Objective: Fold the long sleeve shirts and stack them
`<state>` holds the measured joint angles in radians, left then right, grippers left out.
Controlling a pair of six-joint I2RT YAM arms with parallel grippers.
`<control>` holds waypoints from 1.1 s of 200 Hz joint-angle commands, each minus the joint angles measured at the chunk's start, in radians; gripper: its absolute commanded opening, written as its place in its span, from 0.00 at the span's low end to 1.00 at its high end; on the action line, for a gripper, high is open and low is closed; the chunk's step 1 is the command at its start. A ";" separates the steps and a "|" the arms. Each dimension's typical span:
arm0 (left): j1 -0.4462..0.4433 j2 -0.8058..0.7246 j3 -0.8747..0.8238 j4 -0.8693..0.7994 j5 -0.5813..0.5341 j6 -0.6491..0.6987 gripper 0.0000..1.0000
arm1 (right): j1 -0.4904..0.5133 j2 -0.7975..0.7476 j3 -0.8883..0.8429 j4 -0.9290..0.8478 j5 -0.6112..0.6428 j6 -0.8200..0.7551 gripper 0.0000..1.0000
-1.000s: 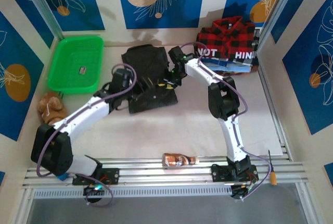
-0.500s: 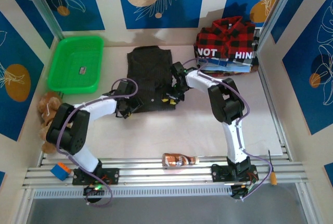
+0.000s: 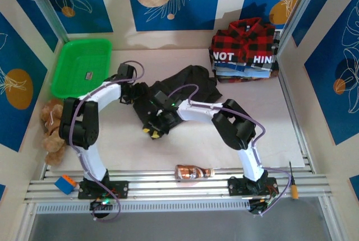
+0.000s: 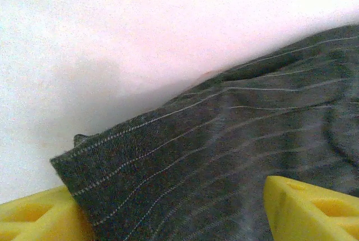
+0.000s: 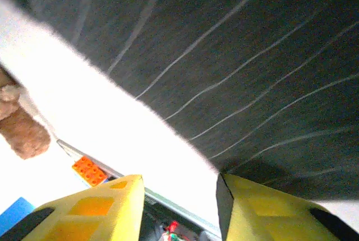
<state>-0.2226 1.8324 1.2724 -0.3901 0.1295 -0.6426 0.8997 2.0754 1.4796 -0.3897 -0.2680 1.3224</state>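
Note:
The dark charcoal striped shirt (image 3: 188, 84) lies bunched and skewed in the middle of the table. Its pinstriped cloth (image 4: 224, 157) spreads flat between my left gripper's (image 4: 168, 210) wide-apart yellow fingers (image 4: 314, 207), at the shirt's left edge (image 3: 137, 92). My right gripper (image 3: 150, 130) stands open at the shirt's near-left edge. Bare table shows between its fingers, and the right finger (image 5: 269, 207) touches the cloth's border (image 5: 235, 73). The red-and-black plaid shirt (image 3: 245, 42) sits folded on top of a stack at the back right.
A green basket (image 3: 81, 67) stands at the back left. A brown plush toy (image 3: 53, 126) lies by the left wall, also seen as a brown plush (image 5: 19, 129). A bottle (image 3: 193, 171) lies on the front rail, and an orange block (image 3: 65, 183) lies near the left base.
The dark shirt was a flat folded rectangle and is now bunched and pulled askew. My right gripper swept from its right edge to its near-left edge. My left gripper came down to the left edge.

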 commanded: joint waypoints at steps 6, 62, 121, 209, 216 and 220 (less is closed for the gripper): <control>0.057 -0.170 0.010 -0.103 0.071 0.028 0.80 | -0.031 -0.071 0.148 -0.154 0.048 -0.079 0.42; 0.063 -0.563 -0.366 -0.058 0.179 -0.211 0.87 | -0.079 0.035 0.388 -0.476 0.201 -0.559 0.39; -0.003 -0.710 -0.675 0.174 0.168 -0.430 0.87 | -0.165 0.153 0.401 -0.447 0.268 -0.703 0.35; -0.070 -0.499 -0.695 0.445 0.149 -0.548 0.82 | -0.255 0.221 0.460 -0.447 0.335 -0.783 0.37; -0.075 -0.482 -0.690 0.442 0.143 -0.549 0.81 | -0.260 0.222 0.454 -0.439 0.327 -0.785 0.37; -0.077 -0.471 -0.688 0.448 0.141 -0.550 0.81 | -0.262 0.225 0.452 -0.437 0.319 -0.785 0.37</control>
<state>-0.2783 1.3102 0.5621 -0.0105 0.2871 -1.1564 0.6556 2.2711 1.9312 -0.8158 0.0528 0.5655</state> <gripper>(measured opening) 0.817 0.367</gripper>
